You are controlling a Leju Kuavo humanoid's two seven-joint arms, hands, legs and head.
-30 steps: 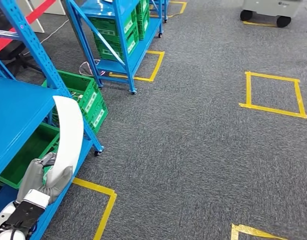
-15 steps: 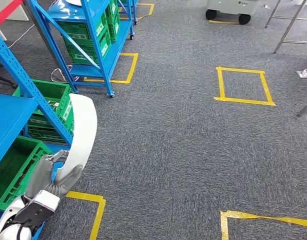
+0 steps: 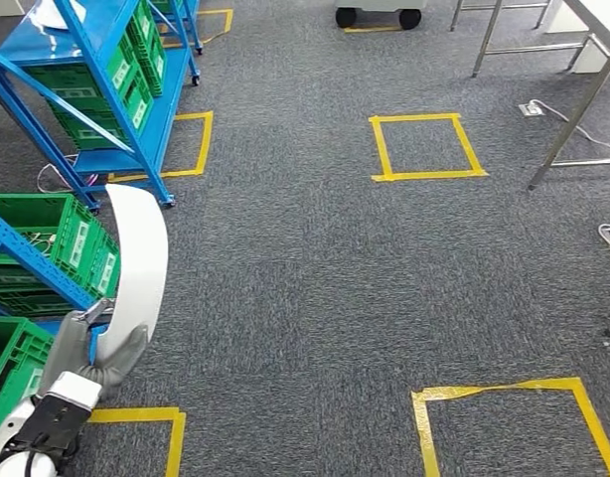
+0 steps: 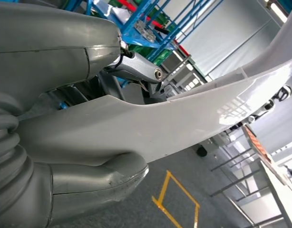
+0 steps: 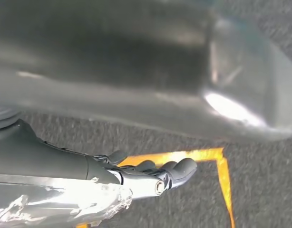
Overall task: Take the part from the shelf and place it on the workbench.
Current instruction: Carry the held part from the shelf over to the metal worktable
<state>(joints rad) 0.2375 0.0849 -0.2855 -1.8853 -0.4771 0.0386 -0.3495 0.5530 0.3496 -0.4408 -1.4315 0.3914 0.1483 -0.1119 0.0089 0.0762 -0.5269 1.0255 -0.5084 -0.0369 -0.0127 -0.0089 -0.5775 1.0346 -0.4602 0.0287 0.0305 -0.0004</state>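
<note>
Left hand: the grey left hand (image 3: pixel 92 353) grips the lower end of the white curved part (image 3: pixel 137 263), low on the left of the head view; in the left wrist view its thumb (image 4: pixel 98 187) presses under the part (image 4: pixel 195 118) and a darker finger (image 4: pixel 137 71) lies over it (clamped, not merely touching).
Part: a long, glossy white panel, bowed along its length, rising from the hand and held up above the grey carpet (image 3: pixel 302 278), just beside the near blue shelf (image 3: pixel 25 253).
Right hand: in the right wrist view the right hand (image 5: pixel 151 173) holds nothing, dark fingers (image 5: pixel 180 168) stretched out close together over carpet and a corner of yellow tape (image 5: pixel 223 175).
Shelves: green crates (image 3: pixel 70 234) sit in the near shelf; a second blue shelf (image 3: pixel 99 89) farther back carries more.
Floor: yellow tape squares (image 3: pixel 425 146) mark the carpet.
Desk: metal legs (image 3: pixel 575 119) of a desk stand at the far right (top mostly out of frame).
</note>
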